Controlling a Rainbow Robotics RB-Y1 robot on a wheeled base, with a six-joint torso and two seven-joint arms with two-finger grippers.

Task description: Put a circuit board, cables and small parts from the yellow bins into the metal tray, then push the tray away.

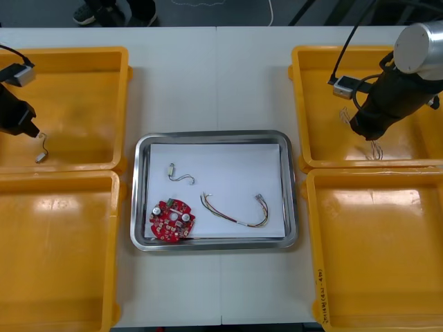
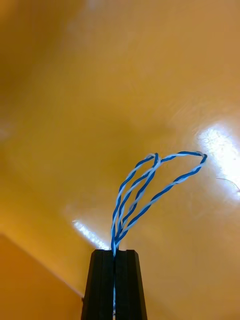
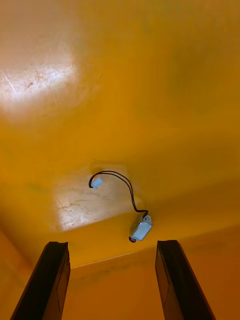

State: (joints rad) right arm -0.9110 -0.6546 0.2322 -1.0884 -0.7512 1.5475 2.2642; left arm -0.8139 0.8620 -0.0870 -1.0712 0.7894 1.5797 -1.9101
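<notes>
4 yellow bins (image 1: pixel 55 263) stand on the table (image 1: pixel 214 76), 2 at each side, with the metal tray (image 1: pixel 294 187) between them — white inside. 3 things lie in the tray, none touching another: a round red circuit board (image 1: pixel 172 220) in its near left corner, a short black cable (image 1: pixel 180 175) just beyond the board, and a red and yellow cable (image 1: pixel 239 213) curving toward the tray's right half.

Over the far left bin (image 1: pixel 83 97) hangs the left gripper (image 3: pixel 112 243), its fingers spread wide with nothing between them. Ahead of the fingertips, on the bin floor, lies a second black cable (image 3: pixel 125 187) with a small pale plug at one end and a small silver metal box at the other; in the front view it sits close to the bin's near wall, just beside the gripper.

Over the far right bin (image 1: pixel 318 97) the right gripper (image 2: pixel 115 252) is clamped tight on the twisted blue and white cable (image 2: pixel 142 192) — its loops rise from between the fingertips and spread out over the bin floor. Whether the loops touch that floor cannot be told. In the front view the cable hangs at the gripper's tip, near the bin's near wall.
</notes>
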